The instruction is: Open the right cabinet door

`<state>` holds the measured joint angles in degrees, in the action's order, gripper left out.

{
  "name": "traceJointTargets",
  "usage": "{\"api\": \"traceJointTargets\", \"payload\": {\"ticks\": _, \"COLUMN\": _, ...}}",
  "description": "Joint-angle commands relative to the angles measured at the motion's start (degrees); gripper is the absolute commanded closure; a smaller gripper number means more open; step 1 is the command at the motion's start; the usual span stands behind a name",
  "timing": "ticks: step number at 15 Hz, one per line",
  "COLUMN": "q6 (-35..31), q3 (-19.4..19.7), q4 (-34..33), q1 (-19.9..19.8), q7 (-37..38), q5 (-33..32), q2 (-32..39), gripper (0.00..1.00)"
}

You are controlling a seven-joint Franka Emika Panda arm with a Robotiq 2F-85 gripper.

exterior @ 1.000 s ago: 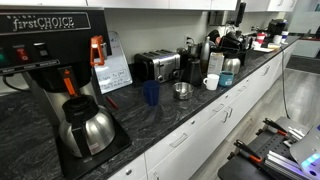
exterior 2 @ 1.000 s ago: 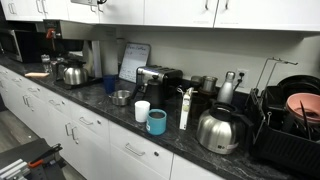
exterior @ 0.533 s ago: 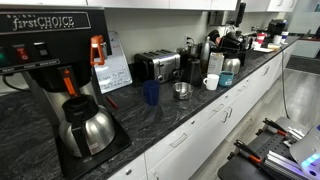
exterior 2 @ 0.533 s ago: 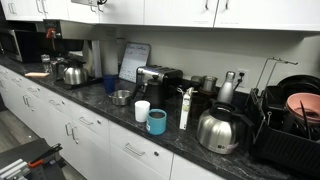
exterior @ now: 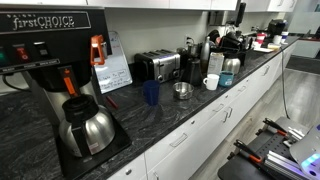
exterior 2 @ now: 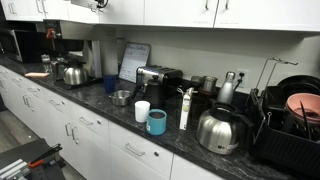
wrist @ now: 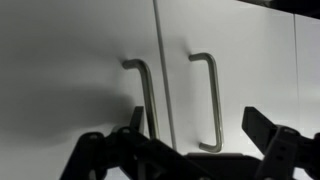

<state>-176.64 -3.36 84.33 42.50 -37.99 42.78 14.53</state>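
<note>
Unmoved end effector (wrist: 195, 128), closed cabinet door (wrist: 252, 70)

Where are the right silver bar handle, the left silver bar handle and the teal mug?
Right silver bar handle (wrist: 213, 100): wrist view, upright bar.
Left silver bar handle (wrist: 147, 100): wrist view, upright bar.
Teal mug (exterior 2: 157, 123): in an exterior view, side wall.

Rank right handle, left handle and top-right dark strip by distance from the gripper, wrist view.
1. Right handle: lower end sits between the gripper's open jaws.
2. Left handle: just outside the picture-left jaw.
3. Dark strip: top right corner, farthest.
</note>
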Motion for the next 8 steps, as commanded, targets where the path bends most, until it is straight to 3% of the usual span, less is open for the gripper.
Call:
{"api": "traceJointTargets", "payload": {"ticks": 1, "q6": 1.2, "q3": -2.9, "q4": -3.2, "q1": -2.5, "q7": -3.5, "q5": 3.6, "q2": 1.6, "gripper": 0.03}}
{"api": "traceJointTargets", "payload": {"ticks": 2, "q6": 0.8, "q3": -3.6, "q4": -3.5, "q1": -2.9, "q7": -4.1, "q5": 4.5, "q2": 1.7, "gripper": 0.27}}
{"api": "traceJointTargets", "payload": {"ticks": 4, "q6": 0.4, "q3": -4.4, "q4": -3.7, "q1": -3.6, "q7": -4.9, "q5": 5.9, "q2": 1.7, "gripper": 0.3}}
{"api": "traceJointTargets", "payload": {"ticks": 8, "q6": 0.4, "q3": -5.1, "q4": -2.3, "q1": -5.0, "q7": -5.9, "q5": 8.2, "q2": 0.5, "gripper": 0.56}}
